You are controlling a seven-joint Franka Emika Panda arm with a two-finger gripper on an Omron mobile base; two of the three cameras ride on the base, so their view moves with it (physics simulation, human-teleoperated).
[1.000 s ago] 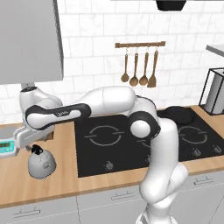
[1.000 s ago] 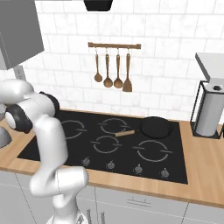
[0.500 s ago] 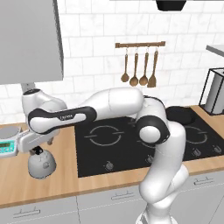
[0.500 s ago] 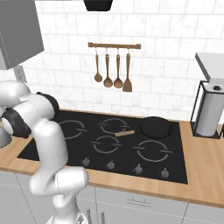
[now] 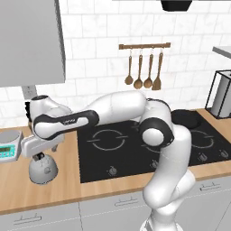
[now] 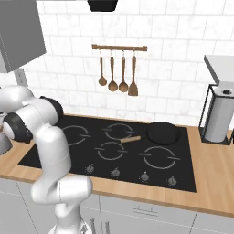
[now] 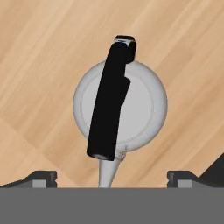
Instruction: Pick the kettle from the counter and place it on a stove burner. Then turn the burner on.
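Now the claw has dropped closer over the kettle on the counter, jaws spread wide and empty, ready to grasp.

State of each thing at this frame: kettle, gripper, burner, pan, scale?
kettle: upright on the counter, not gripped
gripper: open, above the kettle, fingertips apart either side of its handle
stove burner: bare, nothing on it
frying pan: sitting on the cooktop's back right
kitchen scale: on the counter beside the kettle
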